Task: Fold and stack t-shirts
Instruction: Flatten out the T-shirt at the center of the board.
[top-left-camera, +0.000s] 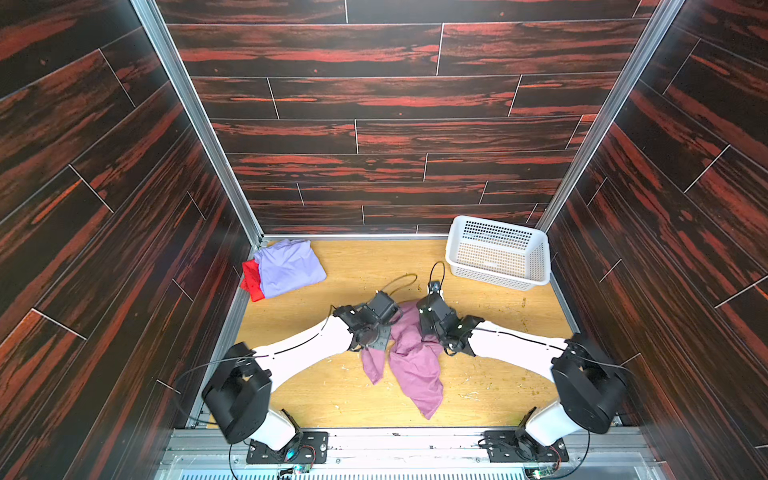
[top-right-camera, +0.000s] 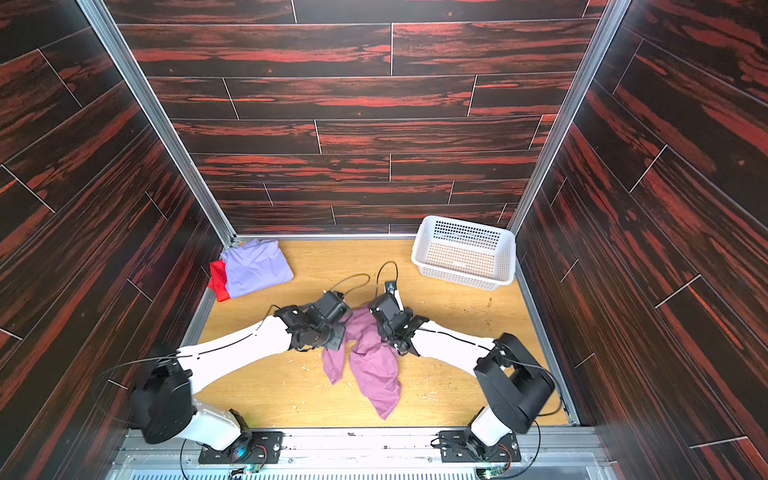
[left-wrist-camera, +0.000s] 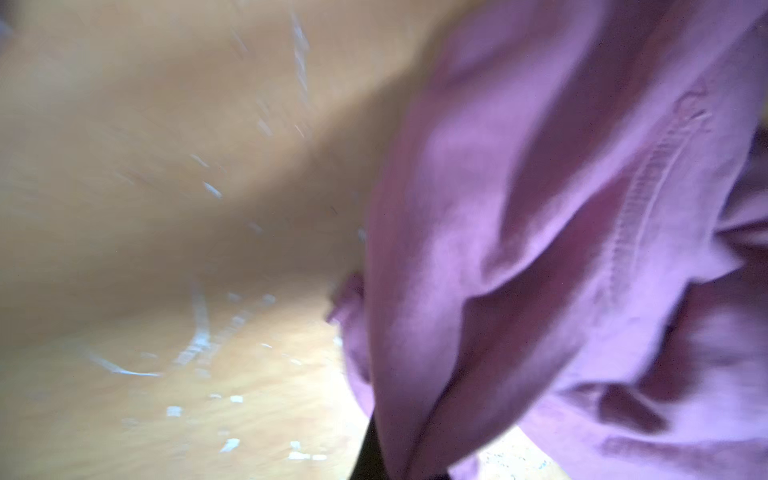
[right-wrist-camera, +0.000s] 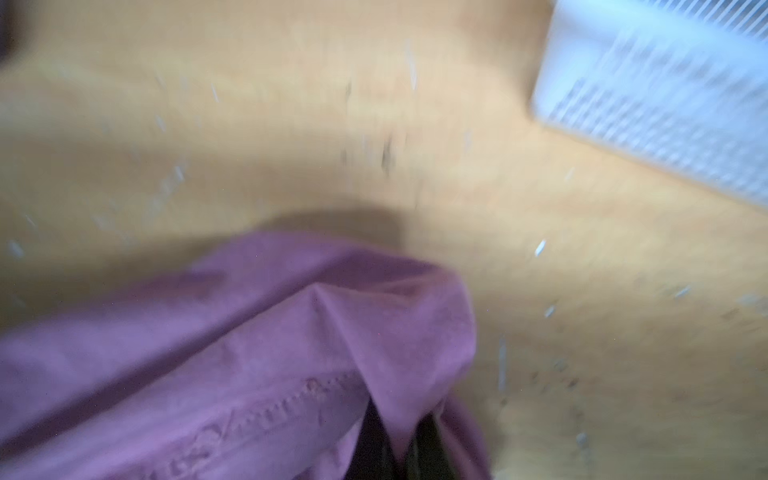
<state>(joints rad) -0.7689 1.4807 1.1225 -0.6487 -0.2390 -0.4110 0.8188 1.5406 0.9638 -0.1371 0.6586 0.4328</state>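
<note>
A crumpled pink-mauve t-shirt (top-left-camera: 415, 365) (top-right-camera: 374, 370) hangs in the middle of the wooden table, its lower end trailing toward the front edge. My left gripper (left-wrist-camera: 399, 465) is shut on a fold of it; one dark finger (left-wrist-camera: 368, 453) shows beside the cloth. My right gripper (right-wrist-camera: 399, 453) is shut on another fold, pinched between its dark fingers (right-wrist-camera: 372, 440). In both top views the two wrists meet over the shirt's upper end, hiding the fingertips. A folded lavender t-shirt (top-left-camera: 291, 268) (top-right-camera: 257, 268) lies on a red t-shirt (top-left-camera: 252, 278) (top-right-camera: 219, 282) at the back left corner.
A white perforated basket (top-left-camera: 494, 232) (top-right-camera: 461, 232) (right-wrist-camera: 665, 91) stands at the back right corner, with nothing in it. Dark wood-patterned walls close in the table on three sides. Both arm bases sit on the metal rail at the front edge.
</note>
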